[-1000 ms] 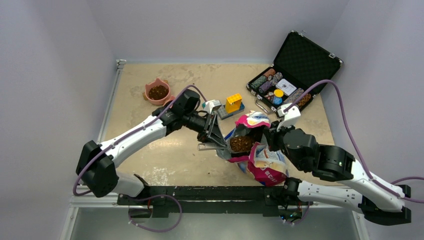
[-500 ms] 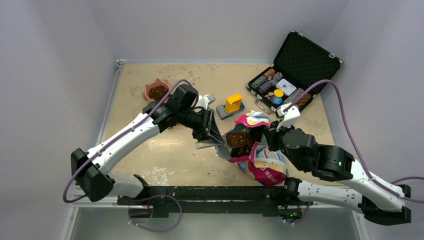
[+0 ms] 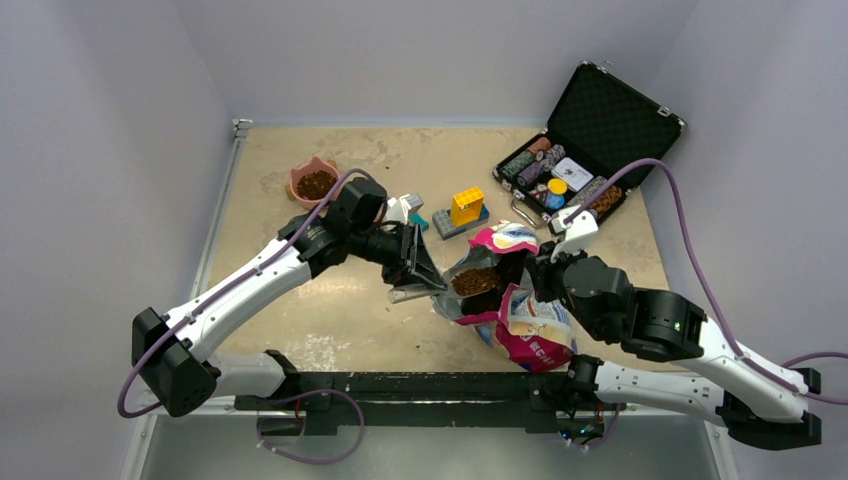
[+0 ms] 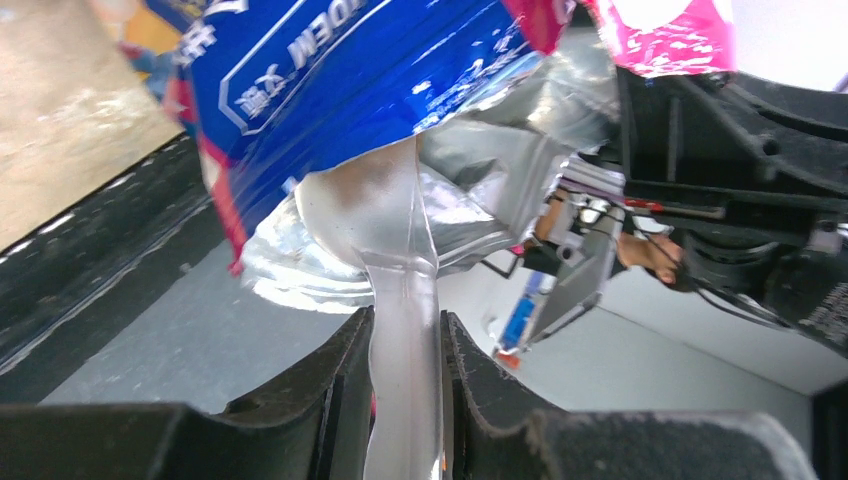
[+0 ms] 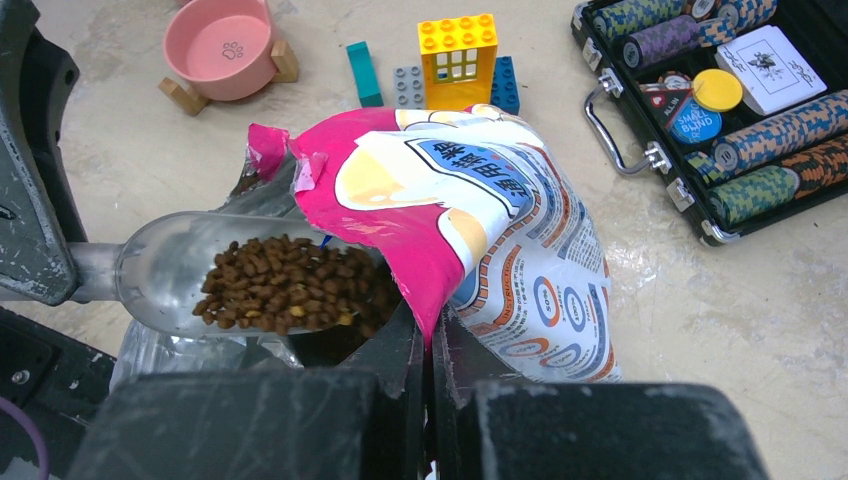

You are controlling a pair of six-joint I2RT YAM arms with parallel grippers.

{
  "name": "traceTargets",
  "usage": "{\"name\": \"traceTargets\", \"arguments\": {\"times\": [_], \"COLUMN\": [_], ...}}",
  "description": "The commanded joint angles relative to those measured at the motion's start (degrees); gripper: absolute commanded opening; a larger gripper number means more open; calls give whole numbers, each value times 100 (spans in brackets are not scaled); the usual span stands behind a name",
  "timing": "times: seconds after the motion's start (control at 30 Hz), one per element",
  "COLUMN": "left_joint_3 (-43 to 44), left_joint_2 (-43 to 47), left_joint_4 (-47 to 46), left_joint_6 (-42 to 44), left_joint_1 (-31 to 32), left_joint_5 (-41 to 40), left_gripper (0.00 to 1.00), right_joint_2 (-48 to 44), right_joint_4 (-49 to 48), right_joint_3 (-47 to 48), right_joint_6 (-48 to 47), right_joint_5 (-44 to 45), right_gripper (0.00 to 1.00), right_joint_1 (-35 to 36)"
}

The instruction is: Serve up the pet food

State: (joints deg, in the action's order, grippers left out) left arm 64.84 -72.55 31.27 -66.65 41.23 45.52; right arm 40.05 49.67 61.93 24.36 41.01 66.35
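Beige desk [image 3: 300, 310] in a white-walled booth. Left claw [image 4: 405, 340] clamped on the handle of a clear scoop [image 5: 165, 265]. The scoop, heaped with pet food [image 5: 280, 295], sits at the mouth of the bag [image 3: 535, 335] near the desk's front edge. Right claw [image 5: 430, 340] pinched together on the bag's pink rim. Step in hand: scooping. The next move probably calls for a level lift clear of the foil, then a carry to the pink bowl [image 3: 315, 183] toward the far left corner.
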Motion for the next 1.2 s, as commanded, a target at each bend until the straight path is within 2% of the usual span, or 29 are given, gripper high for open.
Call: {"name": "traceTargets", "arguments": {"times": [0.0,0.23,0.43,0.57,0.77,0.93,1.17], "left_joint_3": [-467,-1249,-1385,-1553,-1622,-1735,-1340], "left_joint_2": [303,410,400,406,514,589,643], "left_joint_4": [-2121,-4000,-4045,-4463,-5455,-6469,-6464], "left_joint_6": [-778,-1348,-1124,-1247,-1612,-2405,-2625], "left_joint_1": [-133,-273,-387,-417,-424,-423,-593], "left_joint_5": [728,1351,1684,1795,2082,2083,2062], "left_gripper": [0,0,0,0,0,0,0], "right_joint_2": [-53,-307,-514,-613,-663,-645,-648], "right_joint_4": [-219,-66,167,286,345,428,455], "right_joint_3": [175,135,135,168,191,308,392], "right_joint_6": [21,115,229,324,368,341,283], "right_joint_5": [118,227,361,391,390,446,443], "right_gripper": [0,0,0,0,0,0,0], "right_joint_1": [19,19,19,19,19,19,19]}}
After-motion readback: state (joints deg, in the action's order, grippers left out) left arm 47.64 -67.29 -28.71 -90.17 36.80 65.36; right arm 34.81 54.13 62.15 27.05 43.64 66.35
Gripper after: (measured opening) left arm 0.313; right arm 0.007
